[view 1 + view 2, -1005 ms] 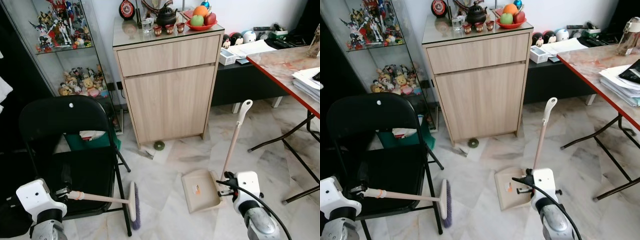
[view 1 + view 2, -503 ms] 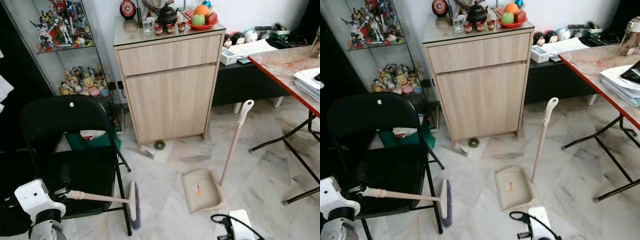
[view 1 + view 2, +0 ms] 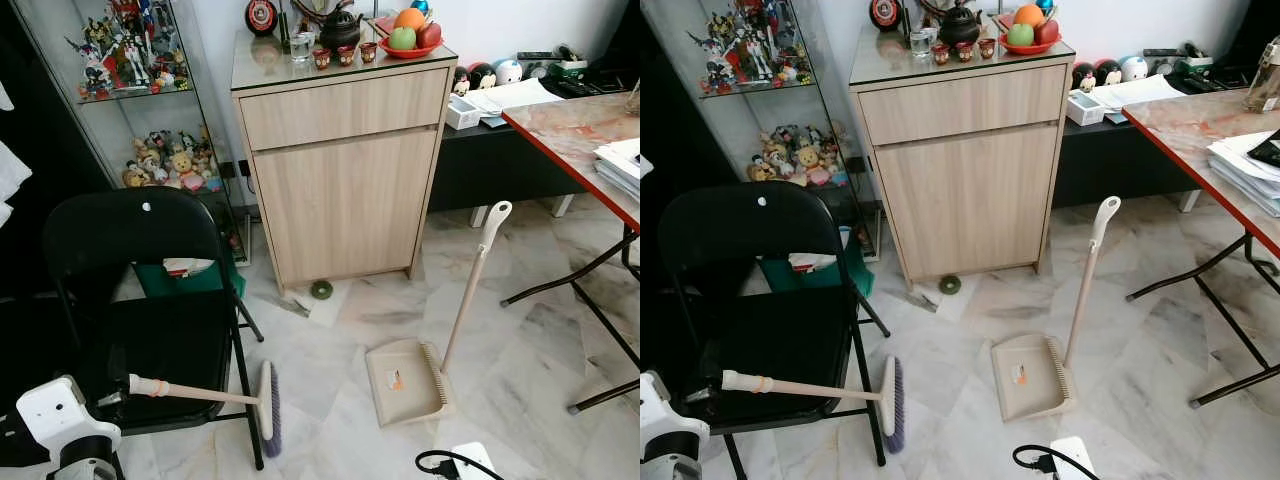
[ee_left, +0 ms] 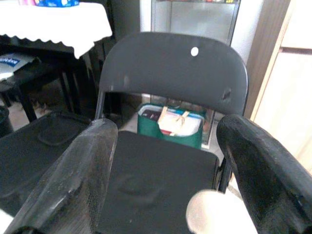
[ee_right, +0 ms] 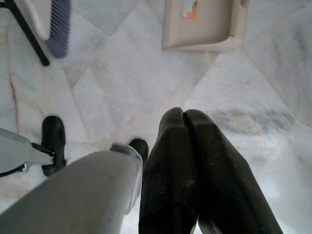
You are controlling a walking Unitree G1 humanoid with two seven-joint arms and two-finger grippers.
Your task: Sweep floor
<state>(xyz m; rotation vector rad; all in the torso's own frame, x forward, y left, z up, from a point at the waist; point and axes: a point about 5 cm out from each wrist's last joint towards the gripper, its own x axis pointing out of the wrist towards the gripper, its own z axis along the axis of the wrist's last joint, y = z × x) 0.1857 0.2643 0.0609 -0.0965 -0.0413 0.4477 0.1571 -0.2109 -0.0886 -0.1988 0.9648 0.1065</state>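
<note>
The broom [image 3: 205, 397] lies almost level at the near left, its pale handle running from the left gripper [image 4: 165, 170] out to the right, its brush head [image 3: 268, 422] down by the floor beside the front leg of a black folding chair [image 3: 140, 300]. The dustpan [image 3: 405, 380] stands on the floor to the right of the brush, apart from it, with its long handle [image 3: 470, 290] tilting up and away — no gripper touches it.

The floor [image 3: 520, 350] is pale marble tile. A wooden cabinet [image 3: 340, 170] stands at the far side, a glass display case [image 3: 130, 110] to its left and a red-edged table [image 3: 580, 140] at the right.

The left gripper's fingers [image 4: 73, 180] are spread wide, with the rounded end of the broom handle between them. The right gripper [image 5: 190, 161] hangs low over the tiles, fingers pressed together — holding nothing.
</note>
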